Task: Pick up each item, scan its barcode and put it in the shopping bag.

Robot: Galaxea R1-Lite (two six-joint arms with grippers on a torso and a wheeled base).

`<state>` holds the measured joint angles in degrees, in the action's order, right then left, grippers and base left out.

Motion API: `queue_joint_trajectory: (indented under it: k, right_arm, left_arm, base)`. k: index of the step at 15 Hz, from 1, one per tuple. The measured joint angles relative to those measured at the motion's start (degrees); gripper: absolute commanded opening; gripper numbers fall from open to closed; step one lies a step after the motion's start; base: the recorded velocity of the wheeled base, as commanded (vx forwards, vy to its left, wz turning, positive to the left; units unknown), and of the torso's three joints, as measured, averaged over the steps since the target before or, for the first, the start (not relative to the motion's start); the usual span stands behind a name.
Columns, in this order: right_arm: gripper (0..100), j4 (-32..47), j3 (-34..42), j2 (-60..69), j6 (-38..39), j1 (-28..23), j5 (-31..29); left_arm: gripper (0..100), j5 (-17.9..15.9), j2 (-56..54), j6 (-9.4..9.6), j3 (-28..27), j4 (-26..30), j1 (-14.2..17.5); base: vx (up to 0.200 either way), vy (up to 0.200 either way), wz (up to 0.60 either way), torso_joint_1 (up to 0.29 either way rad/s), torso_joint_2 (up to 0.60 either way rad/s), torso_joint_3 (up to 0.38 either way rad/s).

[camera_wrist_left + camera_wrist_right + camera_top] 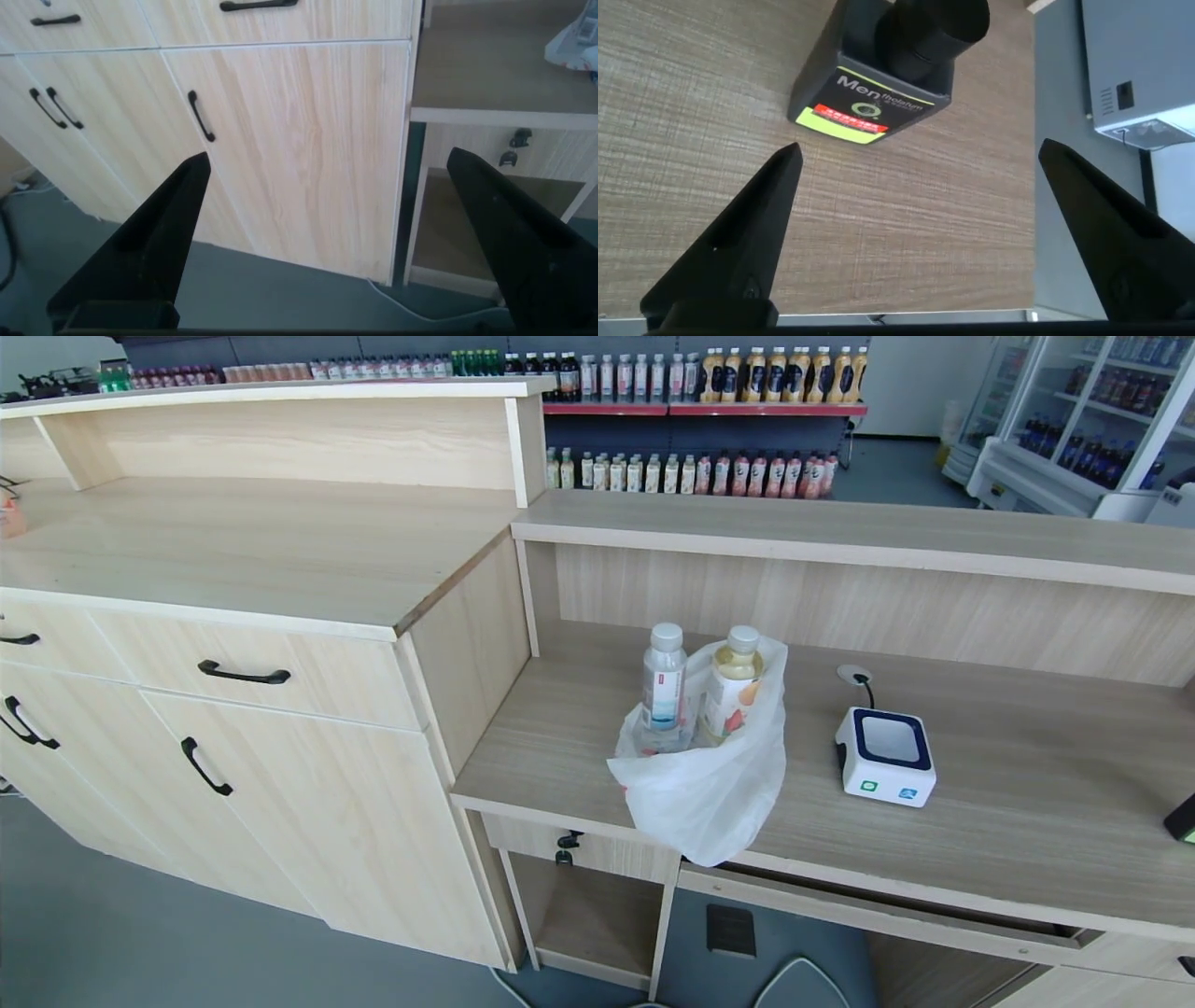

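A white shopping bag [709, 784] sits on the lower counter [1018, 803], hanging a little over its front edge. Two bottles stand upright in it: a clear one with a white cap [664, 686] and a yellow juice bottle [733, 691]. To the bag's right lies the white barcode scanner [885, 756] with its dark window facing up. A black container with a black cap and a green and red label [887, 65] lies on the counter just beyond my open, empty right gripper [917, 147]. It also peeks in at the counter's far right [1184, 819]. My left gripper [325, 154] is open and empty, low before the cabinet doors.
A tall cabinet with black handles [241, 674] [201, 117] stands left of the counter, its top higher than the counter. The counter's back wall rises behind the bag. An open nook [597, 915] lies under the counter. Drink shelves and coolers fill the room behind.
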<state>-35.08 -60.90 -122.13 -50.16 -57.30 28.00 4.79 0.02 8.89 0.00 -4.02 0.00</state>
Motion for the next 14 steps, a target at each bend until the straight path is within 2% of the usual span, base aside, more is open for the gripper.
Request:
queue_joint_trajectory:
  k: [7, 14]
  right_arm:
    - [100, -0.02, -8.67, -4.28, 5.41, 0.0, 0.02]
    - [100, -0.52, -9.05, -6.46, 6.55, 0.09, 0.35]
  left_arm:
    - [100, 0.0, 0.0, 0.02, 0.0, 0.01, 0.0]
    - [100, 0.02, 0.0, 0.0, 0.0, 0.0, 0.0]
  base:
    - [0.0, 0.0, 0.0, 0.0, 0.0, 0.0]
    - [0.0, 0.0, 0.0, 0.0, 0.0, 0.0]
